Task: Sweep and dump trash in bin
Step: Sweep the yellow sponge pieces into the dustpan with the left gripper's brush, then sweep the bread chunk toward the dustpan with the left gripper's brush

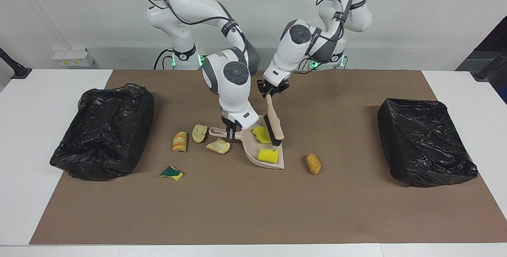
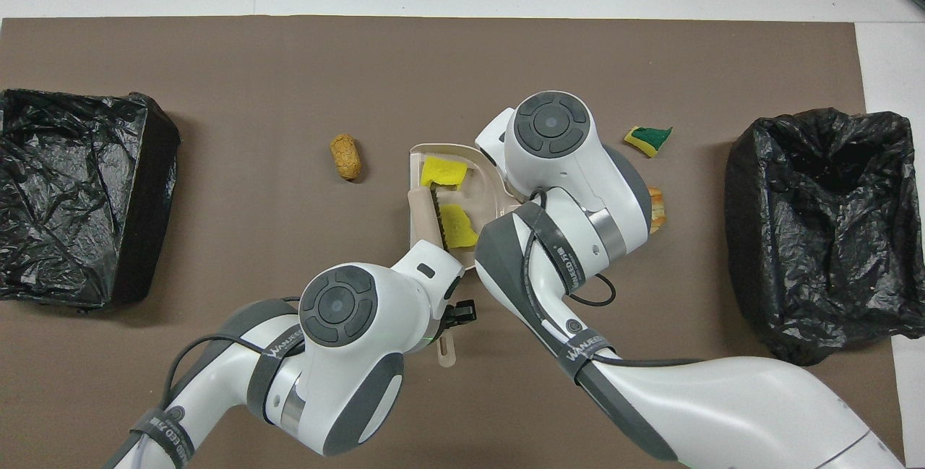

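Dustpan [image 1: 264,161] carries two yellow sponge pieces [image 1: 268,155] (five scraps [image 1: 313,163] outside).

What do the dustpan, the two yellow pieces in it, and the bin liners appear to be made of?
Dustpan: likely moulded plastic, smooth matte beige.
Yellow pieces: probably sponge foam, bright with rough torn edges.
Bin liners: thin plastic film, black, glossy and crinkled.

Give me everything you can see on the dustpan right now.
The dustpan is a beige, plastic-looking scoop with a flat tray, raised rim and short handle, lying on the brown mat mid-table. The right gripper is shut on its handle. Two yellow sponge pieces lie inside it, and the brush, held by the left gripper, has its bristles in the tray.
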### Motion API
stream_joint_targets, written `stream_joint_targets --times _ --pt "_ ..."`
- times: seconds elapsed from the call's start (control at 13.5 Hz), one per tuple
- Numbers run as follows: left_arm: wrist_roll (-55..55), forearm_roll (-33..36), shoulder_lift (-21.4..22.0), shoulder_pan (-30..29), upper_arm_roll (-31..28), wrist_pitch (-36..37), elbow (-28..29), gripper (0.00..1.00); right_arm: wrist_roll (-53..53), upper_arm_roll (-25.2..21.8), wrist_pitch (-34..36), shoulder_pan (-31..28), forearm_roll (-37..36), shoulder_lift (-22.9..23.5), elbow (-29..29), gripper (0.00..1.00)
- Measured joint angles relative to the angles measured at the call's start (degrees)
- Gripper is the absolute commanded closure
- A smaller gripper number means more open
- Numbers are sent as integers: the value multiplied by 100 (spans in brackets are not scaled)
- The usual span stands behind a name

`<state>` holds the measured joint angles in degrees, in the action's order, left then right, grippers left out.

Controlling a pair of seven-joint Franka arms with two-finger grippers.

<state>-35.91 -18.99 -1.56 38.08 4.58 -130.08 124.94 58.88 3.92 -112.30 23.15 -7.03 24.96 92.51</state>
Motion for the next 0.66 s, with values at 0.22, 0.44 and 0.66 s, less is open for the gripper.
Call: stream_joint_targets --times 0.22,0.44,0.66 --pt "489 238 51 -303 -153 517 -183 100 0 -1 -4 -2 0 0 1 100" --pt "1035 1157 97 -1023 -200 1153 -546 100 0 -1 -6 -2 0 0 1 100" --pt "1820 1658 -39 -1676 -215 1246 -799 100 0 -1 -6 -2 0 0 1 100"
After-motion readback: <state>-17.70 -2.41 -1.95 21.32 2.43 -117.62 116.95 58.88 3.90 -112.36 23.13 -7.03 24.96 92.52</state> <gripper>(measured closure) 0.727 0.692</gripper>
